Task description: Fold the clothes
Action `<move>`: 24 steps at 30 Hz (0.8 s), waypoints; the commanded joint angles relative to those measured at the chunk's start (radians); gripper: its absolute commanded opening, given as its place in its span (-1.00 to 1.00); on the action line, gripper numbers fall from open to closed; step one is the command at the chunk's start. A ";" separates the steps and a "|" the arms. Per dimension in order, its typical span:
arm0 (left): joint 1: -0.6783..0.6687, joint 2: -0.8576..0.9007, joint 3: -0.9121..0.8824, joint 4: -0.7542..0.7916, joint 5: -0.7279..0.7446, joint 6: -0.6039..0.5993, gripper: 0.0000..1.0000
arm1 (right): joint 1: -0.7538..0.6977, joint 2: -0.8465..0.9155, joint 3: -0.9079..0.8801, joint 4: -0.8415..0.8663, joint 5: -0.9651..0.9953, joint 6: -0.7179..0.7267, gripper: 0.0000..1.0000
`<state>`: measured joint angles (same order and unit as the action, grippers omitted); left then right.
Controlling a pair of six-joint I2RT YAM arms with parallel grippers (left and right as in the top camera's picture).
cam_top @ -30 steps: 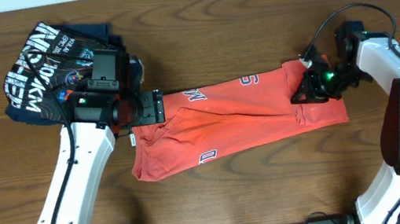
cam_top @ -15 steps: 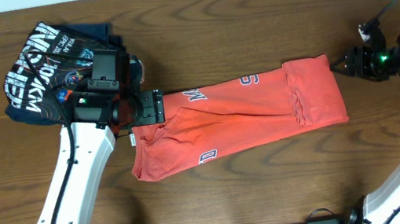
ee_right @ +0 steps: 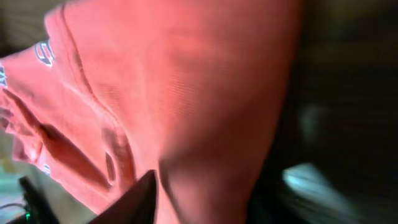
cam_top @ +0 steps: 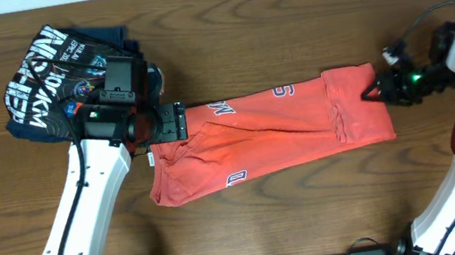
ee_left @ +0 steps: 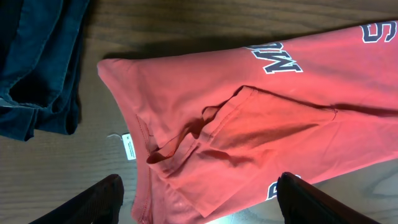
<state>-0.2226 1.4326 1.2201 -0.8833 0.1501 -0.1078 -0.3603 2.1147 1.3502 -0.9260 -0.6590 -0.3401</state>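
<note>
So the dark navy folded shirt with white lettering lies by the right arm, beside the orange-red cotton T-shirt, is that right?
No: the dark navy folded shirt lies by the left arm, beside the orange-red cotton T-shirt, as the overhead view shows.

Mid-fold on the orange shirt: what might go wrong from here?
1. The right gripper sits at the orange shirt's right edge, but its wrist view is blurred; it may pinch only the top layer.
2. The rumpled fold under the open left gripper could bunch further.
3. The navy shirt lies close by and might get dragged.
</note>
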 commanded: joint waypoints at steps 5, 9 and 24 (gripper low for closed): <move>0.003 -0.002 0.018 -0.002 -0.005 -0.001 0.61 | 0.006 0.032 0.002 -0.006 0.030 -0.057 -0.92; 0.003 -0.002 0.018 -0.002 -0.005 -0.001 0.61 | -0.026 0.025 0.040 -0.020 0.035 -0.010 -0.98; 0.003 -0.002 0.018 0.009 -0.005 -0.001 0.61 | 0.047 -0.111 0.223 -0.210 0.336 0.129 -0.97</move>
<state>-0.2226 1.4326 1.2201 -0.8772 0.1501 -0.1078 -0.3859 2.0342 1.5581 -1.1221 -0.4061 -0.2703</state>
